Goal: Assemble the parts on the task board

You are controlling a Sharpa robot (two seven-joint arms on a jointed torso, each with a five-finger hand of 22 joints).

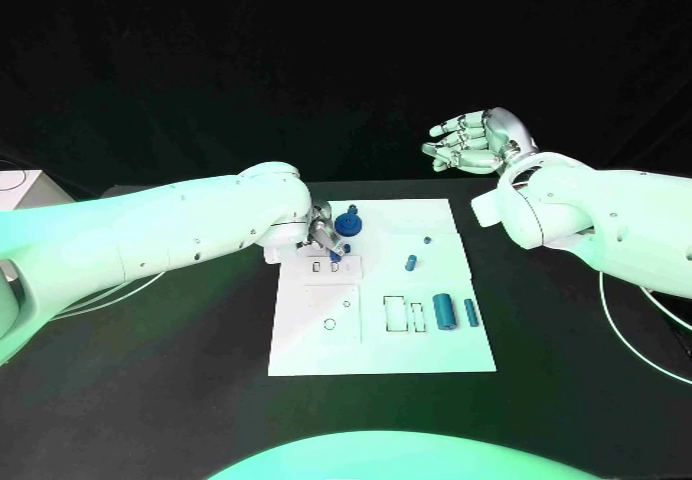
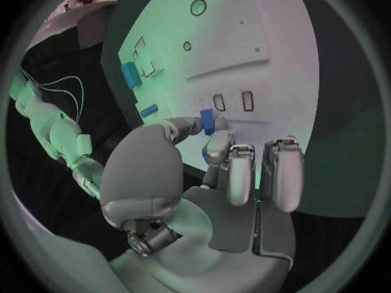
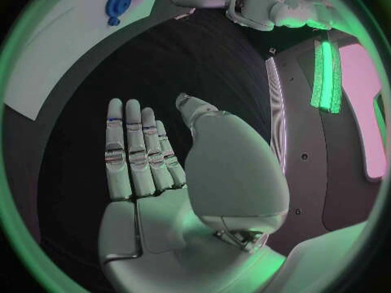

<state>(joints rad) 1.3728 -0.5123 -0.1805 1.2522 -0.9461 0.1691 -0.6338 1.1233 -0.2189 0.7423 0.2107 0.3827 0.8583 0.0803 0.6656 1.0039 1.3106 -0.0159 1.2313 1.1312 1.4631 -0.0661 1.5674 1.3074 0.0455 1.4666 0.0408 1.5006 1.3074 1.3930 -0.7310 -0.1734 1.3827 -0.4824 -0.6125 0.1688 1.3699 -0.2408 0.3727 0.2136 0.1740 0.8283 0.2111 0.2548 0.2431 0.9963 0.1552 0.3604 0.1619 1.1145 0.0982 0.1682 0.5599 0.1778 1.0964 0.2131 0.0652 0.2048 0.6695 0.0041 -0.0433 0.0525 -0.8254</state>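
Task judged early: several blue parts (image 1: 446,313) seen loose at lower right of task board (image 1: 433,355), small slots (image 2: 233,101) unfilled. Left hand (image 1: 320,238), at frame centre-left over board's upper left, pinches small blue part (image 2: 207,121) near slots. Right hand (image 1: 476,138), upper right above desk (image 1: 577,350), held flat, fingers extended, nothing held.

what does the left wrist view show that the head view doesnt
Left wrist view alone: up close, the left hand pinches a small blue part between fingertips, just above two small rectangular slots in the task board.

Head view alone: the right hand raised beyond the table's far edge, fingers together and holding nothing, and a round blue knob by the left hand.

Both: the white board, the left hand over it, and blue parts lying loose, such as the wide blue block.
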